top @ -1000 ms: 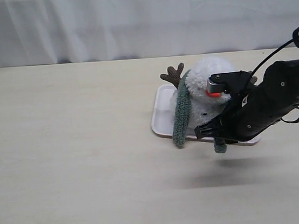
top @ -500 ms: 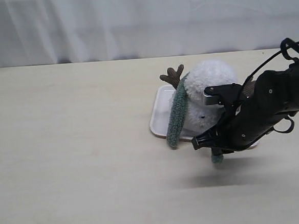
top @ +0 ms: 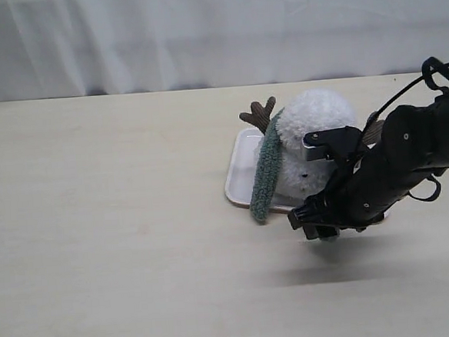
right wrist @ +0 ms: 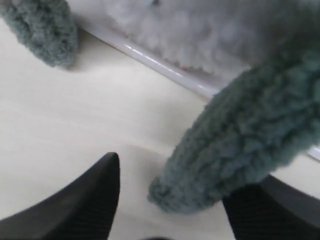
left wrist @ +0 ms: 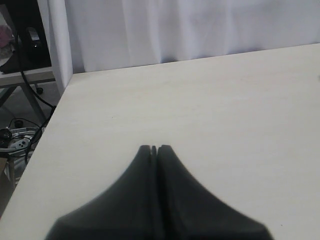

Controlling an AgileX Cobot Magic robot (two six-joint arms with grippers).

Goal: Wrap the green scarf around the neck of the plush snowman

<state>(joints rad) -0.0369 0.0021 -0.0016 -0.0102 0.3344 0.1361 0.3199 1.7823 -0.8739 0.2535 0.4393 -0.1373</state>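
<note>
The white plush snowman (top: 317,119) sits on a white tray (top: 239,179), one brown twig arm (top: 259,113) sticking out. The green scarf (top: 265,173) runs from beside the head down over the tray's front edge. Its other end (right wrist: 240,145) lies on the table between the spread fingers of my right gripper (top: 315,225), leaning on one finger (right wrist: 260,210) and apart from the other. My right arm hides the snowman's neck. My left gripper (left wrist: 155,148) is shut, with nothing in it, over bare table, and is out of the exterior view.
A white curtain (top: 215,30) hangs behind the table's far edge. The left wrist view shows the table's corner (left wrist: 70,80), with cables and a stand on the floor beyond it.
My right gripper has dropped toward the table in front of the tray and opened, letting go of the scarf end. The snowman and tray shifted slightly left a second ago.
</note>
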